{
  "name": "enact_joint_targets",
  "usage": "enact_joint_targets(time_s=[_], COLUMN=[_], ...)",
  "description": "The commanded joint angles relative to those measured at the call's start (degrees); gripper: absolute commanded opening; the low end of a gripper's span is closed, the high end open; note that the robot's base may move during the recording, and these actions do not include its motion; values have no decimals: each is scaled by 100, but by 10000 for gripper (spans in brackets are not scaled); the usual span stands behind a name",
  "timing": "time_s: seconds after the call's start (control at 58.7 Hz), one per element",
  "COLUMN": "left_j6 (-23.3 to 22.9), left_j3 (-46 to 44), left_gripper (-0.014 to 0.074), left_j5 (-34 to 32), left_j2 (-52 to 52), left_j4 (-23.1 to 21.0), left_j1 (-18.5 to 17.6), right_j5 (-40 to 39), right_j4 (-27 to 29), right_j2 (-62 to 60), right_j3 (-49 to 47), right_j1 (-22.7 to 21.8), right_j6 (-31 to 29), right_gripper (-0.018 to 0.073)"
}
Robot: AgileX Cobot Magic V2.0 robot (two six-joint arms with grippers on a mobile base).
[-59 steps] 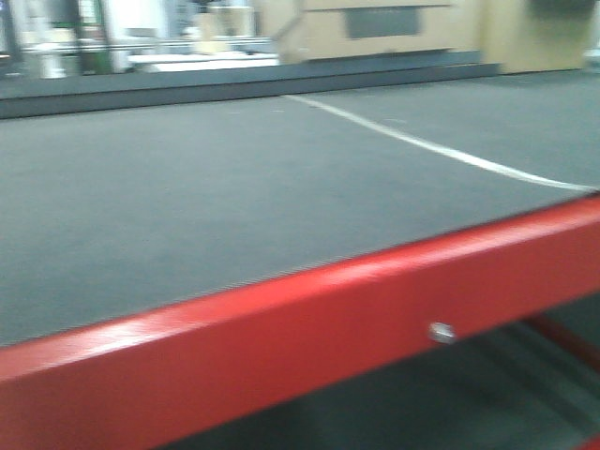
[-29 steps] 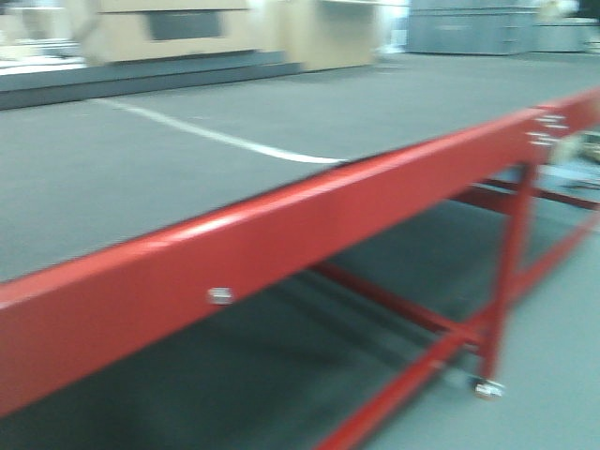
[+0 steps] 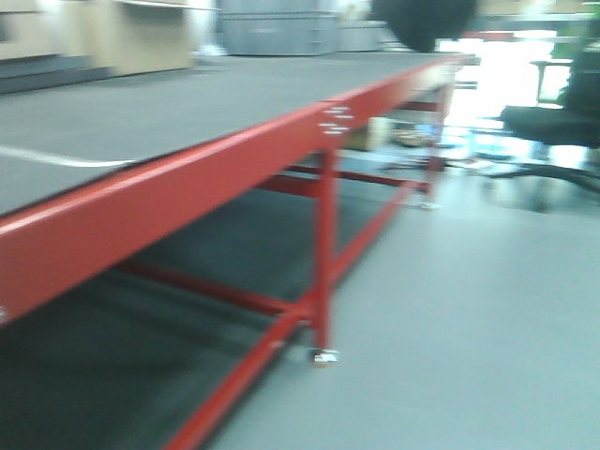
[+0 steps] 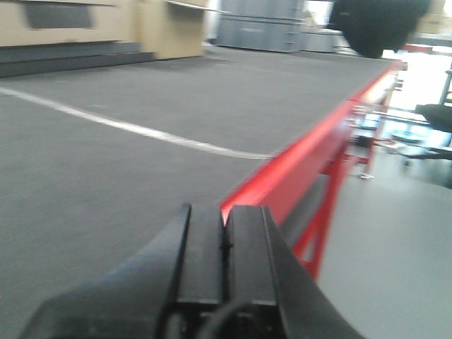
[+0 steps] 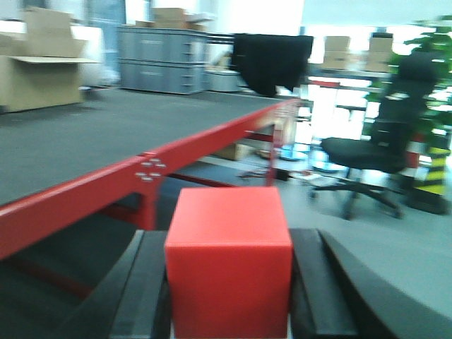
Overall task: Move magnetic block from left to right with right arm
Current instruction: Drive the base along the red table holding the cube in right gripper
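Your view has swung right along the surface (image 3: pixel 187 103); right claw (image 5: pixel 229 289) grips the block (image 5: pixel 228 247), left claw (image 4: pixel 224 244) looks pinched empty. Carry level, lower gently.

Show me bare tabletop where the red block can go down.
The grey mat is bare for the magnetic block on both sides of the white line, right up to the red edge rail. Nothing visibly crowds the tabletop; clutter sits only on the floor by the office chair.
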Motion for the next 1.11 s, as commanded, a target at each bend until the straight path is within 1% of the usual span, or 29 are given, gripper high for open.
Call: enact_joint_targets(time_s=[0.0,1.09], left_j6=[-25,-25], left_j3=[44,44], left_gripper=[-116,-116], left_j5=[-504,-504], left_j2=[-78,-78], left_j4=[0,0], left_j1=[1,1], right_j5=[-532,-532], right_j4=[-60,-60], right_j2=[52,52], right_j3=[-153,-153], right_j1=[-27,-27], right_j6=[-55,-55], right_gripper=[139,139])
